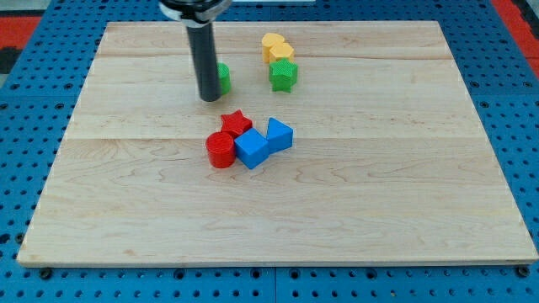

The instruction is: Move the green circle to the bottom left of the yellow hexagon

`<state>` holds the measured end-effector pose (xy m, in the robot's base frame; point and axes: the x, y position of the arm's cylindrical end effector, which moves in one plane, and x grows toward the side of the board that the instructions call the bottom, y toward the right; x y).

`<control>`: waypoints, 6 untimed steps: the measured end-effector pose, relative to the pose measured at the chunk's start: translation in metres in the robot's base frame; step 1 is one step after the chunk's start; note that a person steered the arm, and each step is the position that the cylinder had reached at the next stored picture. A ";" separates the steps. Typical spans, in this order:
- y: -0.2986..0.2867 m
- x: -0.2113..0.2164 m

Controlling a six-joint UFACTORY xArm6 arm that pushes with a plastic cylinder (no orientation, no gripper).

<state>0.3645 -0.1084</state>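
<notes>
The green circle (223, 77) sits near the view's top, mostly hidden behind my rod. My tip (208, 98) rests on the board just to its left and slightly below, touching or nearly touching it. The yellow hexagon (272, 42) lies further right near the top edge, with a second yellow block (283, 53) pressed against its upper left. A green star (284, 75) sits right below those yellow blocks, to the right of the green circle.
A cluster lies mid-board: a red star (237, 124), a red cylinder (221, 151), a blue block (251, 148) and another blue block (279, 134). The wooden board (404, 185) rests on a blue pegboard surface.
</notes>
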 end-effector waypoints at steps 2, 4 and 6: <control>0.013 -0.015; 0.099 -0.018; 0.090 -0.007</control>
